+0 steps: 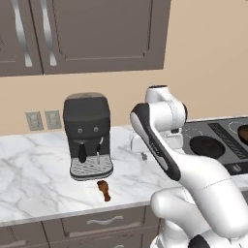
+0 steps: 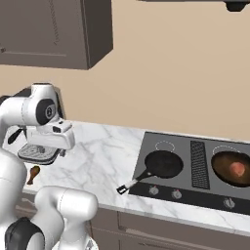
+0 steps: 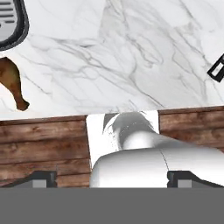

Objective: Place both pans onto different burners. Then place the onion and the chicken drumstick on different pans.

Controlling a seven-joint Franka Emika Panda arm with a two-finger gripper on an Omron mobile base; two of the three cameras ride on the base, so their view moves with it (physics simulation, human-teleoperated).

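The all-black pan (image 2: 163,163) sits on the front left burner of the cooktop (image 2: 197,195), its handle pointing out over the counter. Its handle end (image 3: 216,68) shows at the right of the hand view. The brown-lined pan (image 2: 233,168) rests on the right burner with the reddish onion (image 2: 238,169) inside it. Near the counter's front edge, just in front of the coffee machine, lies the chicken drumstick (image 1: 104,190) (image 2: 33,174) (image 3: 11,81). My gripper (image 1: 140,147) (image 2: 61,151) (image 3: 112,179) hangs open and empty above the marble, between the drumstick and the cooktop.
A black coffee machine (image 1: 87,135) stands on the marble counter (image 1: 34,174) left of my gripper, its drip tray (image 3: 8,22) close to the drumstick. Wall cabinets (image 1: 97,34) hang above. Control knobs (image 2: 177,194) line the cooktop's front. An unused burner ring (image 2: 165,145) lies behind the black pan.
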